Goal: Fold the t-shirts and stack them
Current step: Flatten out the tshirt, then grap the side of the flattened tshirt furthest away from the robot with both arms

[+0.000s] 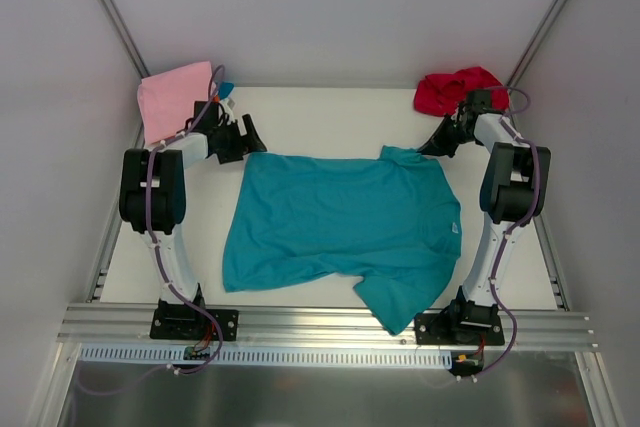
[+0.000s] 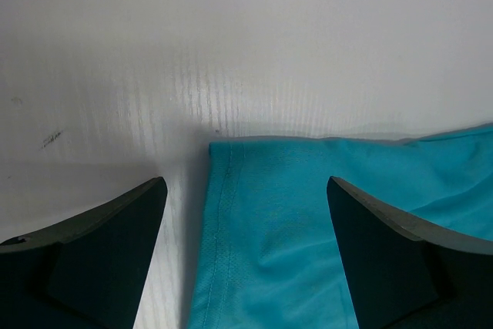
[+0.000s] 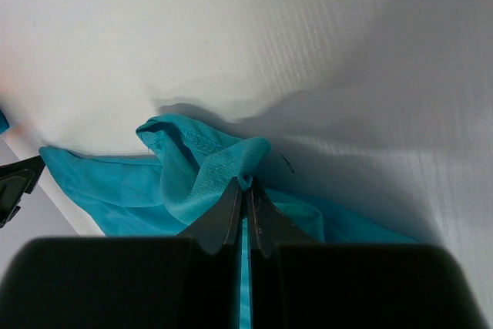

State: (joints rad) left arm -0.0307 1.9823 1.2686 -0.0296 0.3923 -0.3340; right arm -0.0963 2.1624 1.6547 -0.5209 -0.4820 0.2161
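Note:
A teal t-shirt [image 1: 340, 222] lies spread flat across the middle of the table, one sleeve hanging toward the near edge. My left gripper [image 1: 250, 137] hovers open over the shirt's far left corner. In the left wrist view the hemmed corner [image 2: 219, 190] lies between the wide-apart fingers [image 2: 115, 236], untouched. My right gripper [image 1: 432, 145] is shut on a bunched fold of the teal shirt [image 3: 192, 167] at its far right sleeve, and the cloth pokes out above the gripper's [image 3: 246, 184] closed tips. A pink t-shirt [image 1: 175, 97] and a red t-shirt [image 1: 455, 90] lie at the back corners.
A bit of blue cloth [image 1: 226, 88] peeks out beside the pink shirt. White walls close the table in at the back and sides. An aluminium rail [image 1: 320, 325] carrying both arm bases runs along the near edge.

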